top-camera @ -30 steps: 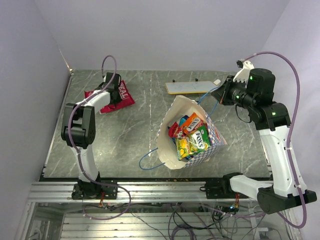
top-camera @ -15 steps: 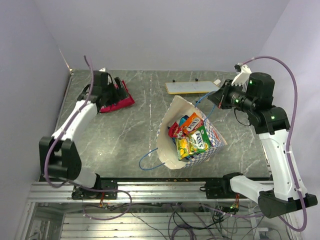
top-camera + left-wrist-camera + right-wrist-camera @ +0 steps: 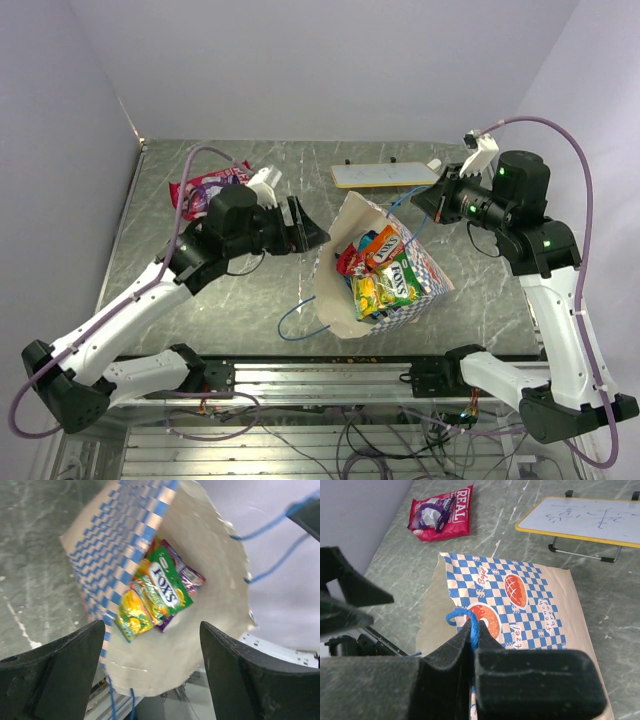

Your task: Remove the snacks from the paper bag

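The right gripper [image 3: 418, 198], clamped shut on the blue cord handle [image 3: 460, 615], holds the paper bag [image 3: 338, 290] at table centre with its mouth toward nine o'clock, seemingly so the left gripper [image 3: 308, 236], wide open and empty, can reach the snacks [image 3: 385, 272] inside.

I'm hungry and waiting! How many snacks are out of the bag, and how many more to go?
Done: a red packet with a purple one on it lies out on the table. In hand: the right gripper pinches the blue handle, holding the paper bag open, while the left gripper hovers open and empty at its mouth. Left: several packets inside, including a green one and an orange one.
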Controlling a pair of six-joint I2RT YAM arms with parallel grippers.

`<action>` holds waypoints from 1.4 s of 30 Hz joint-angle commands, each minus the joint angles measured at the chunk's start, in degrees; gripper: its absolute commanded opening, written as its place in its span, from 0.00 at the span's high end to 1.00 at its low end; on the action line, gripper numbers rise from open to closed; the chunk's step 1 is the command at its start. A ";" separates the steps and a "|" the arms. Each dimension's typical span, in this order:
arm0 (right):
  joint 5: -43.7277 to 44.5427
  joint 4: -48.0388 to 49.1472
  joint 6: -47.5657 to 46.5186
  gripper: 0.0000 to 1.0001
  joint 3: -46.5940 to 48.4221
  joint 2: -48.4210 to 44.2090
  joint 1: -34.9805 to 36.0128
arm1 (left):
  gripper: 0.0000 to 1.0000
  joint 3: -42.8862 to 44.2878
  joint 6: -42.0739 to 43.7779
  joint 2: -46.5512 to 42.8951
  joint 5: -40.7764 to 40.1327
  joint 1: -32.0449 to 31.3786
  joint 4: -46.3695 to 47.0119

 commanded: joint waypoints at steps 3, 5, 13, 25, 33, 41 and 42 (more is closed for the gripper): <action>4.16 0.92 -2.62 1.00 2.69 0.86 0.17 | 0.15 0.42 8.52 0.59 -8.13 -12.29 2.84; 5.05 1.51 -2.25 1.00 2.14 1.18 0.20 | 0.16 1.03 14.23 1.98 -12.41 -17.68 2.73; 11.43 0.38 3.19 1.00 5.30 1.59 0.18 | 0.30 -3.58 28.20 8.43 -12.55 -22.58 10.65; 14.79 -4.89 4.57 1.00 10.25 4.25 0.20 | 0.33 -8.27 26.93 18.86 -10.36 -25.19 18.19; 13.06 -6.61 2.70 1.00 12.16 7.15 0.17 | 0.20 -4.47 23.49 27.01 -15.63 -29.52 16.74; 14.58 -5.90 0.74 1.00 10.12 5.74 0.15 | 0.01 -2.71 18.90 31.58 -20.77 -32.86 12.10; 14.18 -5.94 0.71 1.00 10.21 5.66 0.18 | 0.01 -2.99 18.47 31.65 -21.02 -33.13 12.46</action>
